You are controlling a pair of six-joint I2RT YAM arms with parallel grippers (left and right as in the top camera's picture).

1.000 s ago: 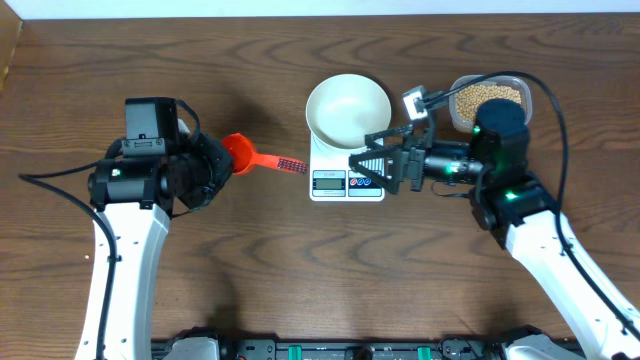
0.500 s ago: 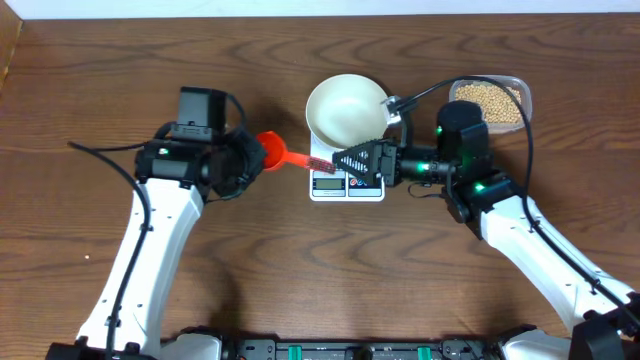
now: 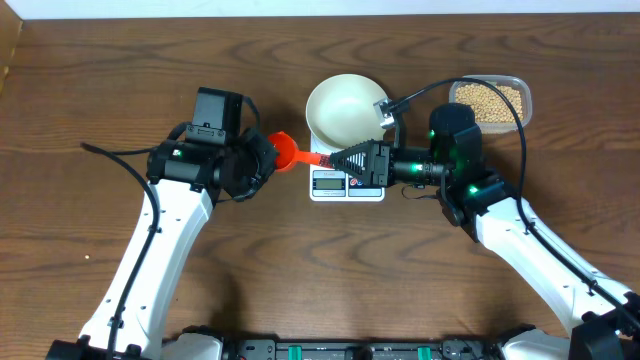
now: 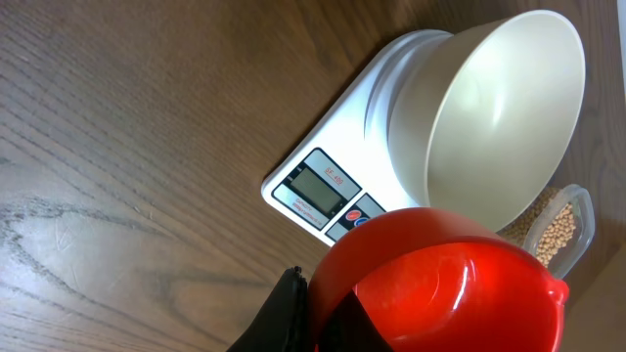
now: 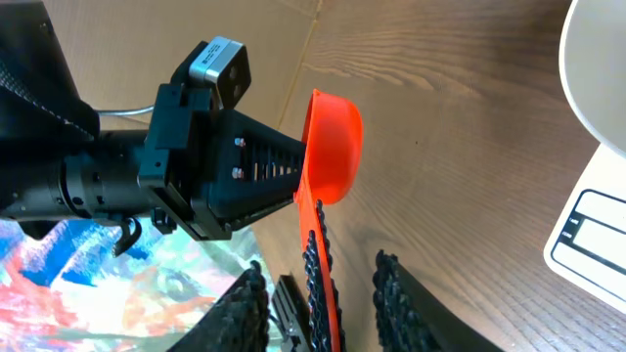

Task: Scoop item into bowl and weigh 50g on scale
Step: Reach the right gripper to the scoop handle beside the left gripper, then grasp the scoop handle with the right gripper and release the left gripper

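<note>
A red scoop (image 3: 285, 152) hangs beside the scale (image 3: 347, 184), and my left gripper (image 3: 266, 157) is shut on its cup rim (image 4: 440, 284). The scoop's ribbed handle (image 5: 318, 284) runs between the fingers (image 5: 396, 303) of my right gripper (image 5: 320, 264). The right jaws stand a little apart from the handle on both sides. The white bowl (image 3: 347, 108) sits empty on the scale's platform. The item, tan beans (image 3: 489, 99), fills a clear tub at the far right. In the left wrist view the scoop looks empty, with the scale's display (image 4: 318, 186) behind it.
A cable (image 3: 410, 95) loops from the right arm over the space between the bowl and the tub (image 3: 525, 100). The table's left edge (image 3: 8, 60) shows at the upper left. The left arm's body (image 5: 147, 176) fills the left of the right wrist view.
My left arm has carried the scoop right, up to the scale. My right gripper has moved left over the scale and narrowed its jaws around the handle.
</note>
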